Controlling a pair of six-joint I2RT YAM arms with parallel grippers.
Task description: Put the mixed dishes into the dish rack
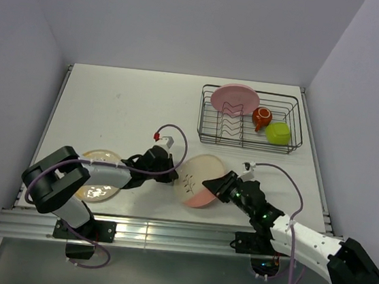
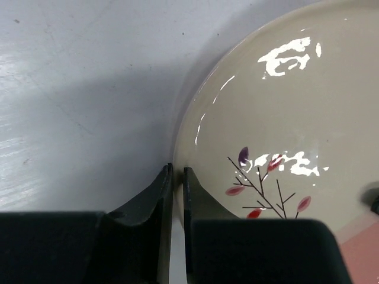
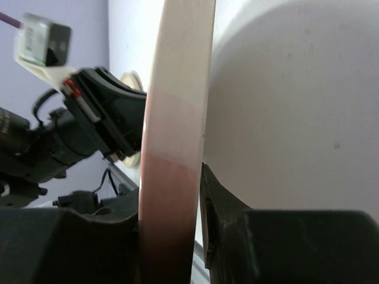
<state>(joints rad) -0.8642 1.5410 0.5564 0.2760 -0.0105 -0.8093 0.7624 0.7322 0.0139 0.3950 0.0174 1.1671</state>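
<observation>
Yellowish plate (image 1: 99, 192) — partly hidden under left arm (image 1: 107, 171).

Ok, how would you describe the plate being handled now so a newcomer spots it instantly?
At the near edge of the table, between the arms, the left gripper and right gripper pinch opposite rims of the sprig plate. It alone is cream with a leaf sprig and a pink segment; the yellowish plate lies under the left arm, the pink plate stands in the dish rack.

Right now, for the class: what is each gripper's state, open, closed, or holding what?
Left gripper: closed on the sprig plate rim.
Right gripper: closed on the same plate's rim.
</observation>
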